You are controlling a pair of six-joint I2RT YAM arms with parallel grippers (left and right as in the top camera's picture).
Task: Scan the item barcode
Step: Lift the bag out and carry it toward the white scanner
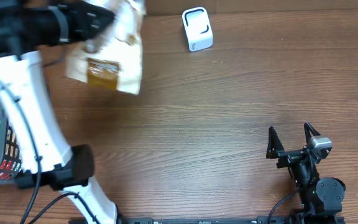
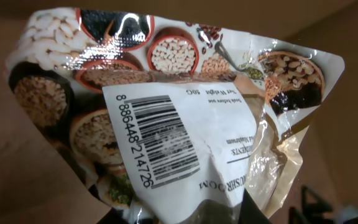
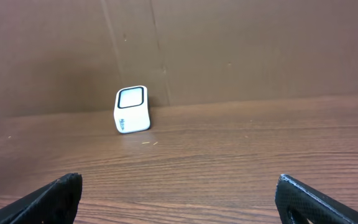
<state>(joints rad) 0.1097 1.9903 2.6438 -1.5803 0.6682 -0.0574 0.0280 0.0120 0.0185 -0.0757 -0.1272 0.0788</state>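
- A small white box-shaped scanner (image 1: 197,29) with a dark-rimmed window stands upright at the far edge of the brown wood-grain table (image 1: 216,124), just in front of a brown cardboard wall (image 3: 247,50).
- To the left of the scanner, and well apart from it, a glossy plastic packet (image 1: 114,56) printed with bowls of beans and grains hangs in the air above the table.
- The left gripper (image 1: 98,28) is clamped on the packet's upper end; its mostly white arm reaches in from the side away from the scanner.
- In the left wrist view the packet fills the picture. A white paper label with a black barcode (image 2: 160,140) faces this camera, printed digits running alongside it.
- The label is creased and tilted, and the plastic around it catches glare.
- The right gripper (image 1: 289,134) sits low at the near edge, well to the right of the scanner, its two black fingers (image 3: 48,199) spread wide — nothing lies between them.
- A grey mesh basket (image 1: 8,146) holding colourful packs sits far left of the scanner, at the table's edge.
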